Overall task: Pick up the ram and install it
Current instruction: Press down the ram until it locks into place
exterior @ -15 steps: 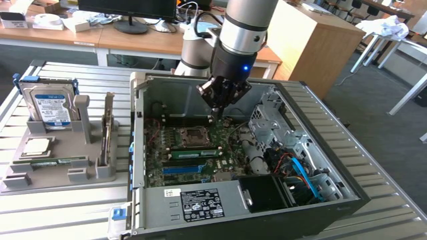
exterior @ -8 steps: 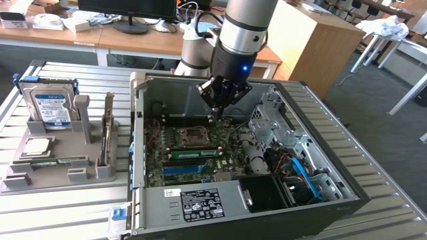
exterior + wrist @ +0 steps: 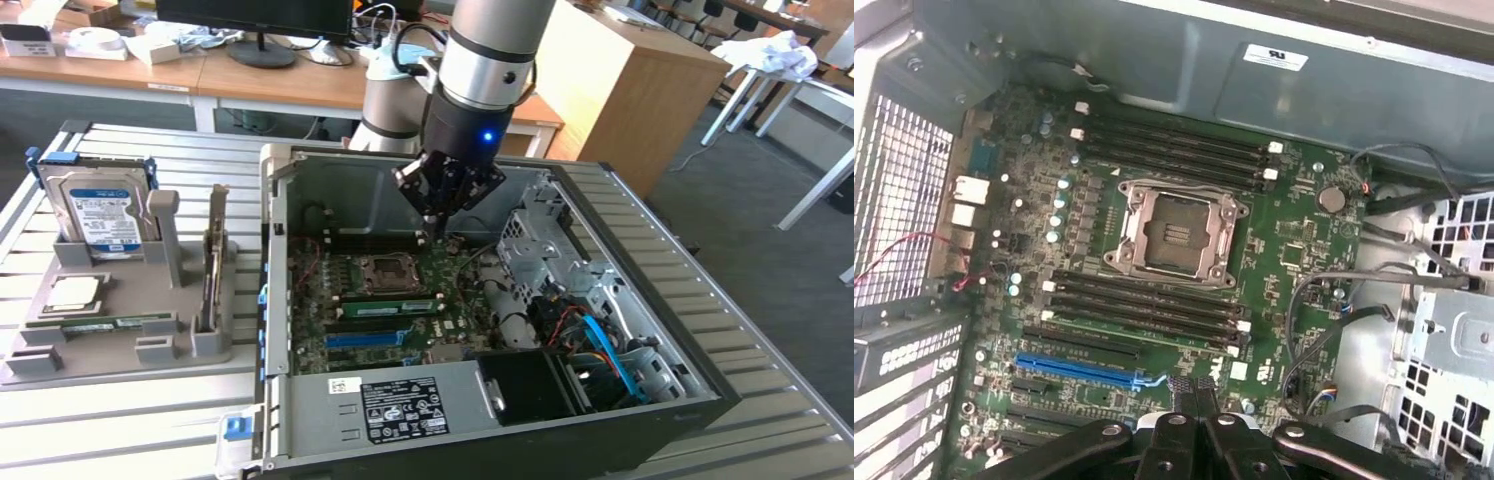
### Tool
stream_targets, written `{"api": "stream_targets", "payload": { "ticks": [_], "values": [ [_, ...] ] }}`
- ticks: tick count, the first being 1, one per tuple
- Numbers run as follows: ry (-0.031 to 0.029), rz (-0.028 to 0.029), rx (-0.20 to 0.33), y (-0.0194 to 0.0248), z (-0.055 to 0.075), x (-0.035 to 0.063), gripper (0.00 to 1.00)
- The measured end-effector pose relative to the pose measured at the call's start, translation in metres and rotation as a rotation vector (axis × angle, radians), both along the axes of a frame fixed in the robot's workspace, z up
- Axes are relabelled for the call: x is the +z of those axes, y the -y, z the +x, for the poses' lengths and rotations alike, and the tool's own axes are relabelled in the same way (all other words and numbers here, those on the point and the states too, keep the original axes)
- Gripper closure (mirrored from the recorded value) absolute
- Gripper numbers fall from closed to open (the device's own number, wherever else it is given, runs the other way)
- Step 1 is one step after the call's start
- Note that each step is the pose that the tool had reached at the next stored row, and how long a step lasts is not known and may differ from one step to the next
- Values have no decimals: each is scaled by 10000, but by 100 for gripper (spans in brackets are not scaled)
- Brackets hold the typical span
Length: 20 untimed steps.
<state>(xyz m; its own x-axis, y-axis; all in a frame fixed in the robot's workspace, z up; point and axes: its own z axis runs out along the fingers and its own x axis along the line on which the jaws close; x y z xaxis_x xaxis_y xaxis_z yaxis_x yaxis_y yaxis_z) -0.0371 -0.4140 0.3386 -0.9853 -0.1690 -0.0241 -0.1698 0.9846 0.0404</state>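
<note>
Our end effector (image 3: 430,232), pressed together and empty, hangs over the motherboard (image 3: 387,300); the ram (image 3: 390,306) lies below it, long axis across the case (image 3: 627,330).

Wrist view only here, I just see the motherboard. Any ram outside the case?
Observer: Yes. One ram lies flat in a grey holder on the table, at the exterior view's left of the case.
Operator: What else is in that holder?
Observer: A hard drive stands upright at its far end.
Operator: Anything between the two?
Observer: A silver processor chip lies flat there.
</note>
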Motion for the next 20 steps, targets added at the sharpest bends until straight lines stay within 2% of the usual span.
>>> {"api": "stream_targets", "payload": {
  "ticks": [14, 20],
  "values": [
    [0, -1, -1199, 0, -11, -4, 90],
    [0, 0, -1519, 0, -16, -5, 90]
  ]
}}
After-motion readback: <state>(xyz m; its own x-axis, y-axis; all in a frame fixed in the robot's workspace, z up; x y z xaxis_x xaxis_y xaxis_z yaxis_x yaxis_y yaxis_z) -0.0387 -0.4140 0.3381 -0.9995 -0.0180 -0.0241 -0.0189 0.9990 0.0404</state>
